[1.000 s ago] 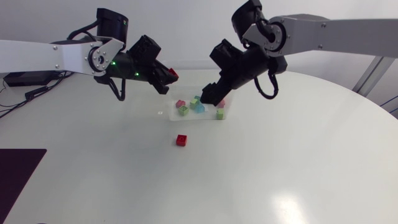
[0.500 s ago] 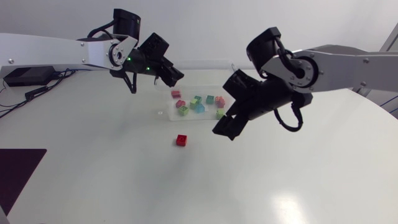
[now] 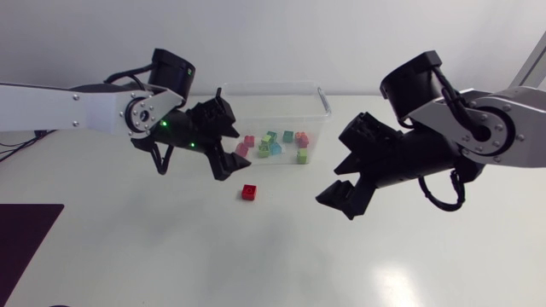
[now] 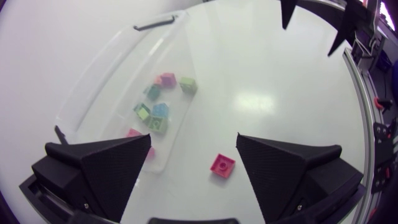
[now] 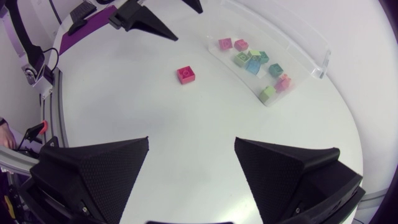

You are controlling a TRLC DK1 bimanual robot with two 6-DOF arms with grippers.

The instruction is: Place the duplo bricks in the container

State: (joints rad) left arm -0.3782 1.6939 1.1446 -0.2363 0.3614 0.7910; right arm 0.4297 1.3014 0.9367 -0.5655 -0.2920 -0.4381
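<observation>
Duplo bricks (image 3: 275, 143) in pastel colours lie loose in the clear container (image 3: 322, 95) on the white round table (image 3: 409, 264). One red brick (image 3: 249, 192) sits flat at seven o'clock from it, studs seemingly down. Left gripper (image 3: 227, 139) at eleven o'clock of that brick and right gripper (image 3: 339, 186) at three o'clock both have their fingers spread wide.

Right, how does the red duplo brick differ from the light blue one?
The red duplo brick lies on the table, outside the container; the light blue brick lies inside it. The red one sits alone; the blue one among other bricks. Both are small and square.
</observation>
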